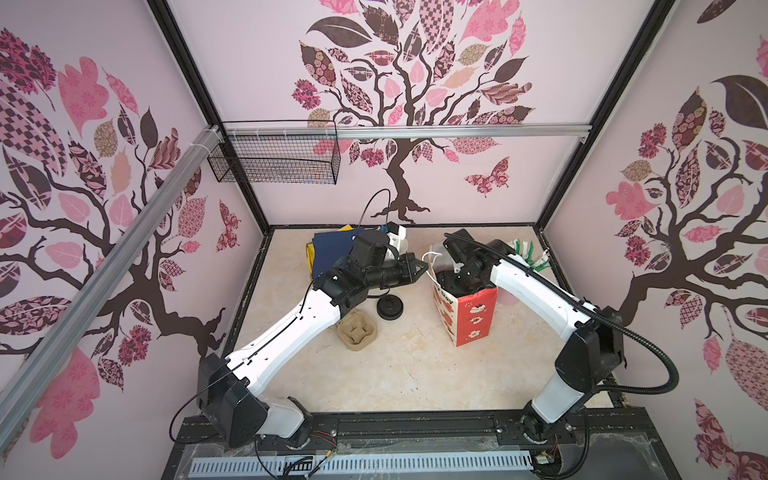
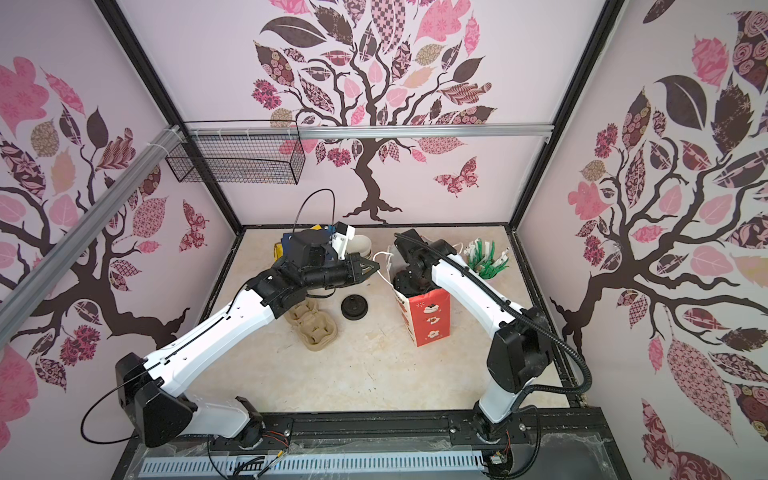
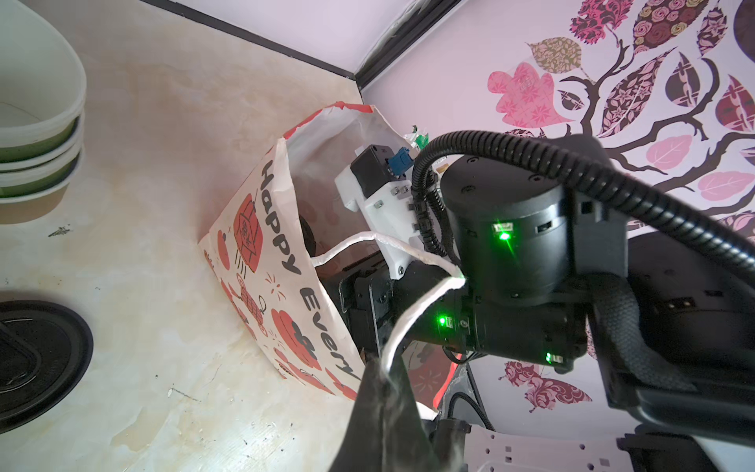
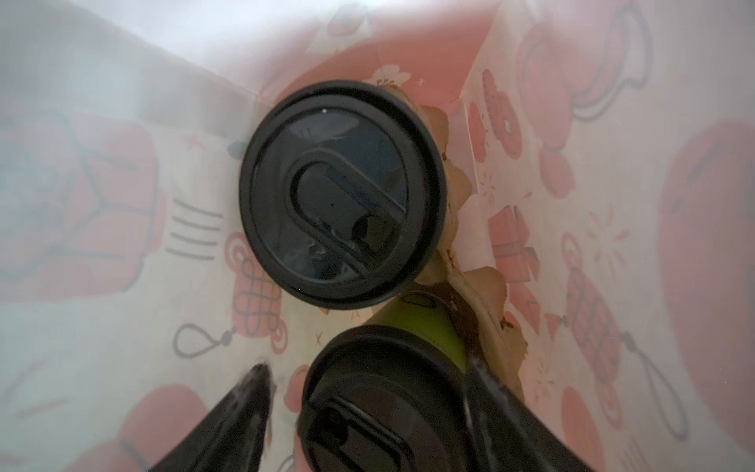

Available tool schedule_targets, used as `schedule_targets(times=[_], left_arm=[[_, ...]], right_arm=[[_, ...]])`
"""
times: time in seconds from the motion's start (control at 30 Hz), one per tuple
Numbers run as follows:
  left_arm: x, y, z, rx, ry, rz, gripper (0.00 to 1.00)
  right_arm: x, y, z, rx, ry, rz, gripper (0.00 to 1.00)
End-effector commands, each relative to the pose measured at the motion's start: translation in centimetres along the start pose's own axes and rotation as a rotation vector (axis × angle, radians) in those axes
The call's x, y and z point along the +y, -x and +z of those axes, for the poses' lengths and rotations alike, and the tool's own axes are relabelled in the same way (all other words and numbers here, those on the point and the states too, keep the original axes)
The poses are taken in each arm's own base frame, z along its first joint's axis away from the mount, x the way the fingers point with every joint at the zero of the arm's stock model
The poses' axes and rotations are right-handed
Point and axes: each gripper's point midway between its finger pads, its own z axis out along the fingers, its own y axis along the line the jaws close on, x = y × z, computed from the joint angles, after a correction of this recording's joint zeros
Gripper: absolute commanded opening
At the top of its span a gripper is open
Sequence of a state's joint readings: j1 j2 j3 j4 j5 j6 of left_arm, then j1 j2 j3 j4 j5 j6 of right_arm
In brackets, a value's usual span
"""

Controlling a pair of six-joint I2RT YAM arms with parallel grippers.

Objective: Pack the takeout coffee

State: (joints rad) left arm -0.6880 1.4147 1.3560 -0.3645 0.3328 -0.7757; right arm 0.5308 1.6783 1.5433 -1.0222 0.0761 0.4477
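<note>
Takeout coffee: two cups under black sip lids, both down inside the paper bag (image 1: 473, 320) and seated in a pulp carrier (image 4: 486, 294).
Right jaws: inside the bag, spread to either side of the near cup (image 4: 380, 408). One finger (image 4: 241, 412) stands just clear of the lid and the opposite one seems to lie against the green wall, so this is no firm grip yet.
Second cup: the far cup (image 4: 343, 192) sits upright just beside the near one, untouched.
Handling: probably light, with thin paper walls that dent under a squeeze. The lids look slick and may pop off.
Where to hold: gently on the wall just under the lid rim, or by the carrier.
Left jaws: closed on the bag's white cord handle (image 3: 408, 318), at the mouth's 9 o'clock in both top views.
Desk (image 1: 374, 374): a loose black lid (image 1: 389, 308) at the bag's 9 o'clock and a spare carrier (image 1: 356, 334) at 8 o'clock.
</note>
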Motion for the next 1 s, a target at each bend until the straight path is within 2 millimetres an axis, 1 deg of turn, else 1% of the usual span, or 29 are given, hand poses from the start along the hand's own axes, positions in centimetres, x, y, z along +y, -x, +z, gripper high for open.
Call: schedule_targets(times=[0.0,0.17,0.23,0.37,0.5,0.57,0.67,0.8,0.97], left_arm=[[-1.1,0.2,-0.8,-0.003,-0.029,0.045,0.0],[-2.2,1.2,-1.2,-0.028,-0.046,0.07,0.0],[-2.5,1.5,-1.4,-0.032,-0.045,0.082,0.0],[-2.6,1.7,-1.5,-0.037,-0.04,0.091,0.0],[-2.6,1.9,-1.8,-0.043,-0.025,0.105,0.0],[-2.4,1.7,-1.7,-0.038,-0.022,0.102,0.0],[-1.8,1.3,-1.4,-0.026,-0.01,0.096,0.0],[-0.8,0.5,-1.3,-0.01,0.011,0.085,0.0],[-0.6,0.3,-1.2,-0.006,0.011,0.082,0.0]], right_arm=[[0.5,1.2,-2.2,-0.082,0.046,0.029,0.76],[0.6,0.5,-1.4,-0.085,-0.008,-0.032,0.74],[0.5,0.5,-1.4,-0.096,-0.038,-0.053,0.73],[-0.2,1.4,-2.3,-0.138,-0.102,-0.084,0.7],[-0.8,2.2,-3.3,-0.184,-0.134,-0.107,0.69],[-0.5,2.3,-3.6,-0.188,-0.117,-0.11,0.69],[0.4,2.0,-3.8,-0.174,-0.057,-0.099,0.69],[1.2,2.5,-5.7,-0.2,-0.002,-0.065,0.7],[1.7,3.6,-9.0,-0.265,0.046,-0.046,0.7]])
